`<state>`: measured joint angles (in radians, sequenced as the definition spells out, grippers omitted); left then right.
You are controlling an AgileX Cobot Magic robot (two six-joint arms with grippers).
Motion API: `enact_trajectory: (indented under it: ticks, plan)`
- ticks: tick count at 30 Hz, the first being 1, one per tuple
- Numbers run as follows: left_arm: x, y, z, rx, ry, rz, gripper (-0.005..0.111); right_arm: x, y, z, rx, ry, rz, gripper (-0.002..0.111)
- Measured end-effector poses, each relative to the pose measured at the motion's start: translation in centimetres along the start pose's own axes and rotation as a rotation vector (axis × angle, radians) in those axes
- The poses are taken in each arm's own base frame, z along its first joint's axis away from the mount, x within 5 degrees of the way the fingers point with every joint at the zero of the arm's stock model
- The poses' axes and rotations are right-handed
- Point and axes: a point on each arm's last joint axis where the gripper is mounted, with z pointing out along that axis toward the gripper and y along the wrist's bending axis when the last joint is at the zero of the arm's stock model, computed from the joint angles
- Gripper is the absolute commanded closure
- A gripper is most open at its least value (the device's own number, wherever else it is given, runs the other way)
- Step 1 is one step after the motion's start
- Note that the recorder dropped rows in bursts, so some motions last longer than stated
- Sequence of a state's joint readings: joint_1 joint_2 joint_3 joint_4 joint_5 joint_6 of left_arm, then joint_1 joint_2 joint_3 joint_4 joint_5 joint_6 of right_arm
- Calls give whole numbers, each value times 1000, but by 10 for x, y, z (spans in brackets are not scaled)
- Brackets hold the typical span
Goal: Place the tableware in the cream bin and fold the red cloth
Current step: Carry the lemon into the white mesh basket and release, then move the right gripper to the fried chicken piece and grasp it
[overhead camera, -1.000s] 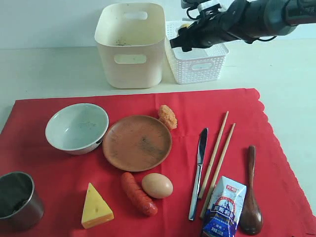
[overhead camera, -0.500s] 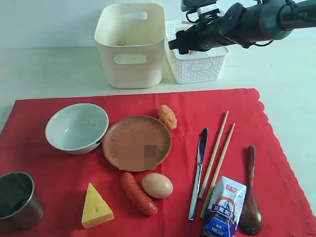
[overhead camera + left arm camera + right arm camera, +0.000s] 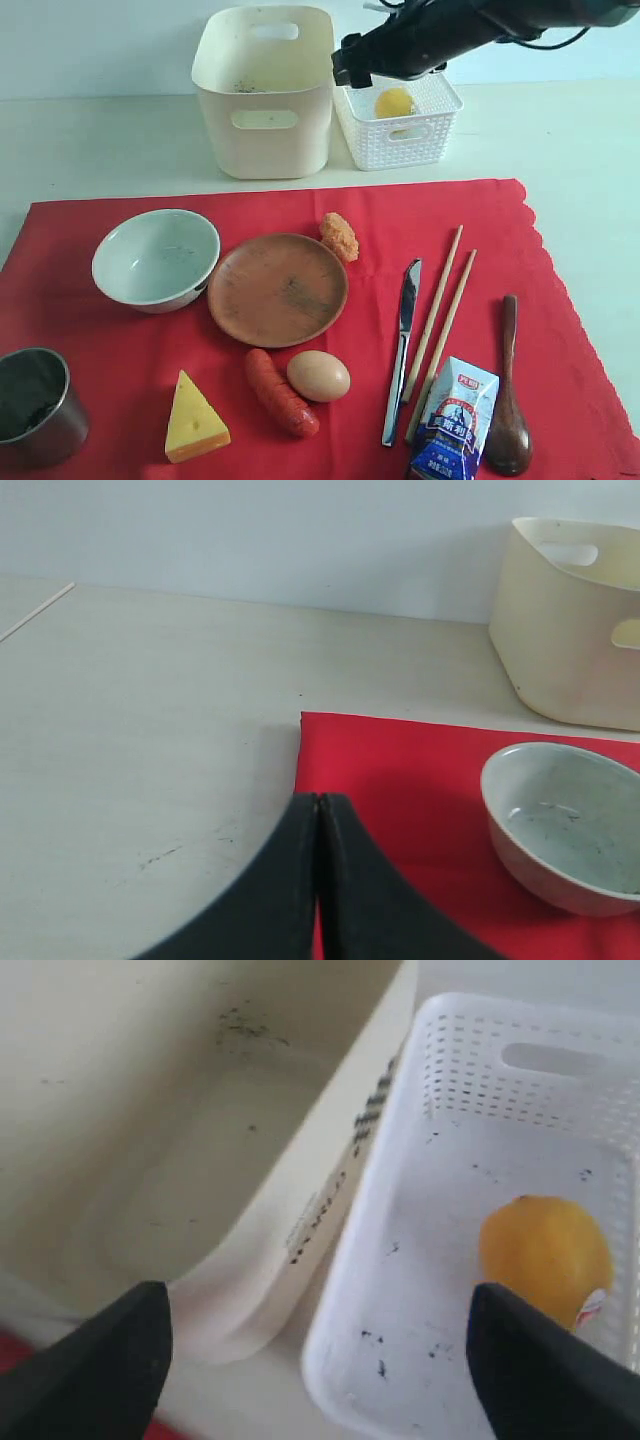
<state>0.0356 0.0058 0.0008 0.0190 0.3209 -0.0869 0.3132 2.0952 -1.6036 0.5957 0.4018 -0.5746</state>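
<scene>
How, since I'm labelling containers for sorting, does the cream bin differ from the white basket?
The cream bin is taller with smooth walls; the white basket is lower with lattice walls. The cream bin shows only dark specks inside; the white basket holds a lemon. Both have cut-out handles and stand off the red cloth.

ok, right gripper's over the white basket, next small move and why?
Probably swing the right gripper toward the fried chicken piece on the red cloth: jaws open and empty, yellow lemon already in the white lattice basket, cream plastic bin holds no tableware.
</scene>
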Motion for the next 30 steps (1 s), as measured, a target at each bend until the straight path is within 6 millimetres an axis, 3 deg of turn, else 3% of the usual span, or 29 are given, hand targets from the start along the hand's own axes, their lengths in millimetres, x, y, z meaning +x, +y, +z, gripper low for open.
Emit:
enact_trajectory:
  ticks: [8,17,25,27,30]
  plan:
    - [0,0,0,0,0,0,106,-10,21,-50,-128,139,-75,73]
    - [0,0,0,0,0,0,106,12,37,-56,-236,340,-84,108]
    - [0,0,0,0,0,0,106,53,77,-39,-279,441,-131,108]
    - [0,0,0,0,0,0,106,59,90,-36,-274,450,-162,101]
    - [0,0,0,0,0,0,106,61,93,-33,-178,460,-151,78]
